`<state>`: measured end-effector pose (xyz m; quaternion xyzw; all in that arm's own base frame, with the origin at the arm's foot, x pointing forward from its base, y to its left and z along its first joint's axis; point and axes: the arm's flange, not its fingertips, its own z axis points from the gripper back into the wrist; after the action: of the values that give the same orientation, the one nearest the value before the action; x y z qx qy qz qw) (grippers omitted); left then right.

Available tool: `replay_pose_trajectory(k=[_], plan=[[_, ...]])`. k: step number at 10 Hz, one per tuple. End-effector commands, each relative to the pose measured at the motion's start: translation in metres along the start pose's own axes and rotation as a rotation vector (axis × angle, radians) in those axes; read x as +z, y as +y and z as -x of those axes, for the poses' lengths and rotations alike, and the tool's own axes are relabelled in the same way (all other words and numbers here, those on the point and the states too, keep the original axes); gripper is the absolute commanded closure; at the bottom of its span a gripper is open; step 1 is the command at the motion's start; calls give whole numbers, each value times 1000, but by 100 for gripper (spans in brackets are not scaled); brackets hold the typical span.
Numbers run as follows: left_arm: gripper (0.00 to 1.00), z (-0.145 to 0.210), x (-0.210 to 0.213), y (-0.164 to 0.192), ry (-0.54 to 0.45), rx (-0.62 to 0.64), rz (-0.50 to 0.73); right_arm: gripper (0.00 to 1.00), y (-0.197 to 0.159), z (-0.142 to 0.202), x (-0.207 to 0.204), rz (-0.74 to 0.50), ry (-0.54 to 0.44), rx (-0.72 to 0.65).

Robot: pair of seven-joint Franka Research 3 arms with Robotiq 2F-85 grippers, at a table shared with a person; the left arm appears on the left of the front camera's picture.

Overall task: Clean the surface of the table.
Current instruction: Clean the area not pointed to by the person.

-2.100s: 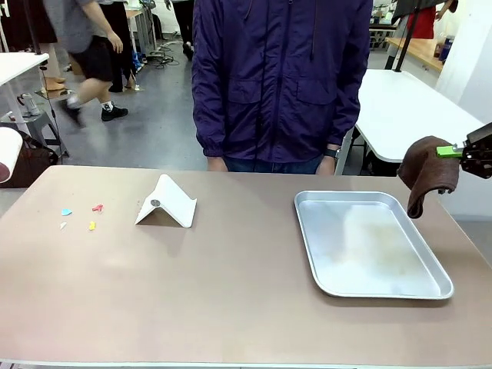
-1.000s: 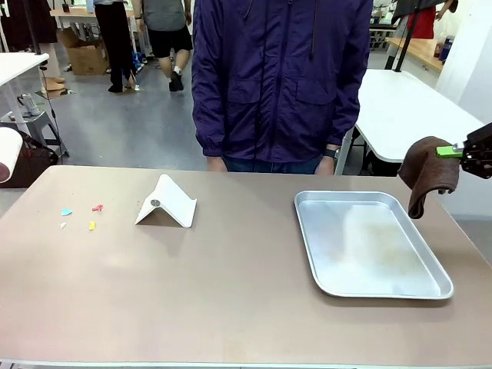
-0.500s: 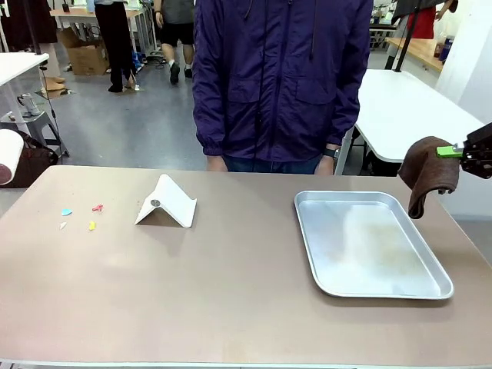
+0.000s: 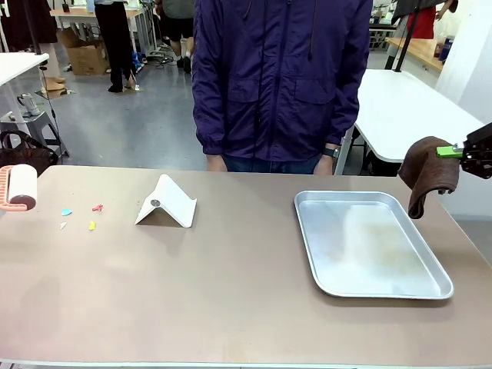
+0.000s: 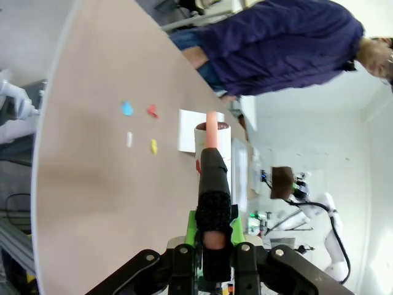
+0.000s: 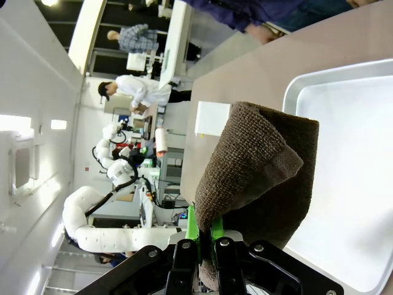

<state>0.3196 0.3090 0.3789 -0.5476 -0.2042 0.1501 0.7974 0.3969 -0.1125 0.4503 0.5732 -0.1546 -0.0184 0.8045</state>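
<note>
Right now I am gripping a white lint roller with a pink frame and black handle [image 4: 17,187] in the left pincer [image 5: 212,232], pressed tight on that handle, at the ten o'clock edge of the brownish-tan matte counter [image 4: 231,292]. Small coloured scraps [image 4: 77,217] are lying just toward four o'clock of it. I am planning to lower the roll flat and sweep slowly over them, stopping short of the white folded card [image 4: 166,203]. The right pincer [image 4: 455,151] is pinching a brown towelling cloth [image 4: 429,175] at three o'clock, beside the shiny metal tray [image 4: 369,244].
</note>
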Motion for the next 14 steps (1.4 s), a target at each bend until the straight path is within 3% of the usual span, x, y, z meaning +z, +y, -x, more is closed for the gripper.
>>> replay_pose_trajectory(k=[1, 3, 9, 10, 14], plan=[[78, -16, -15, 3, -25, 58, -63, 92, 3, 4, 0, 5, -7, 1], [78, -31, -29, 20, -16, 96, -141, 92, 3, 4, 0, 5, -7, 1], [78, -43, -39, 42, -22, 128, -193, 92, 3, 4, 0, 5, -7, 1], [97, -42, -41, 45, -5, 116, -203, 92, 3, 4, 0, 5, -7, 1], [97, -41, -56, 56, 18, 106, -254, 92, 3, 4, 0, 5, -7, 1]])
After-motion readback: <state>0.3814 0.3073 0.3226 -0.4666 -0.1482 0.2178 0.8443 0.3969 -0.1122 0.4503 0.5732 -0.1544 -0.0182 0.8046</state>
